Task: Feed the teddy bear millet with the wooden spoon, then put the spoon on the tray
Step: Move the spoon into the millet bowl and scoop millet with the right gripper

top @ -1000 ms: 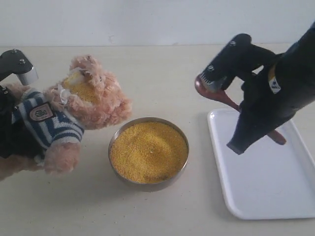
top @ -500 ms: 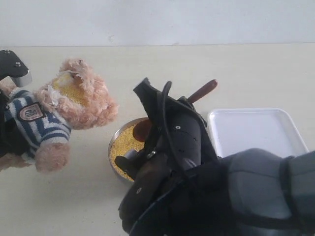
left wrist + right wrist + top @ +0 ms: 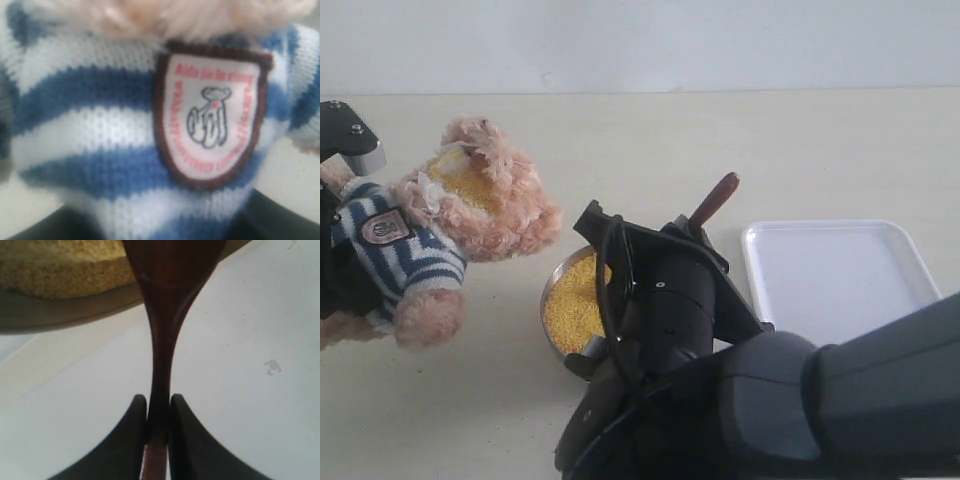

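Note:
The teddy bear [image 3: 450, 225] leans at the left, yellow grains on its muzzle. Its striped shirt and badge [image 3: 207, 112] fill the left wrist view, and my left gripper [image 3: 160, 227] is shut on its body, the jaws dark on either side. The metal bowl [image 3: 552, 290] of millet [image 3: 575, 305] is mostly hidden behind my right arm [image 3: 720, 400]. My right gripper [image 3: 158, 402] is shut on the thin handle of the wooden spoon [image 3: 160, 330]. The spoon's bowl reaches over the bowl rim [image 3: 75, 310] toward the millet [image 3: 60, 270]. The handle's end [image 3: 716, 198] sticks up behind the arm. The white tray [image 3: 840, 265] lies right.
My right arm's dark bulk covers the lower middle and right of the exterior view, hiding the tray's near part. A pale wall runs along the table's far edge [image 3: 640, 92]. Part of my left arm [image 3: 350, 135] shows above the bear.
My right arm has swung from above the tray leftward to the millet bowl, carrying the spoon, and the spoon's handle end now sticks up. The bear has shifted slightly left.

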Action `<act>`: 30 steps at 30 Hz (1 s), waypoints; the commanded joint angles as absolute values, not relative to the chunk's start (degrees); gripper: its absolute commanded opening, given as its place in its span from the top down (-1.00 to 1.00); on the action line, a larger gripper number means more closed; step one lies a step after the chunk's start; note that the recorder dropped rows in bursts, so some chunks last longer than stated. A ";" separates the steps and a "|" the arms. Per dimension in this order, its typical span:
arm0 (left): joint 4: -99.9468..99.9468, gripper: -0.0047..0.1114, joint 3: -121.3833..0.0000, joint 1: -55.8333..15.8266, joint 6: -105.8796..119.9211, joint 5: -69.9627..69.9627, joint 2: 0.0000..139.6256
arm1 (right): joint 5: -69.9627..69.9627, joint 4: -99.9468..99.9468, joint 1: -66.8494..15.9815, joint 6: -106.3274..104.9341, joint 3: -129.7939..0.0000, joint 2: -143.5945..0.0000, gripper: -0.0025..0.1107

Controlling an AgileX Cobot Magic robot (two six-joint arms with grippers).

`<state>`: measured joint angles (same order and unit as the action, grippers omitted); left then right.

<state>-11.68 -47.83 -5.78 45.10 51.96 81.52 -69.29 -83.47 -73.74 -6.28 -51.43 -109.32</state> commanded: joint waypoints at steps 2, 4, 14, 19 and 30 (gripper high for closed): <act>-13.03 0.85 -47.68 -6.07 44.56 51.28 80.93 | -69.96 -78.51 -73.64 -6.89 -51.56 -109.21 0.96; -13.03 0.85 -47.68 -6.07 44.56 51.14 80.93 | -69.96 -78.11 -73.64 -6.89 -51.56 -109.21 0.96; -13.03 0.85 -47.68 -6.07 44.56 51.14 80.93 | -69.96 -73.85 -73.75 -7.20 -51.56 -108.94 0.96; -13.03 0.85 -47.68 -6.07 44.56 51.00 80.93 | -69.96 -65.43 -73.75 -7.68 -55.27 -107.10 0.96; -13.86 0.85 -47.68 -6.07 44.56 51.00 80.93 | -69.96 -49.31 -72.87 -15.40 -64.15 -106.53 0.96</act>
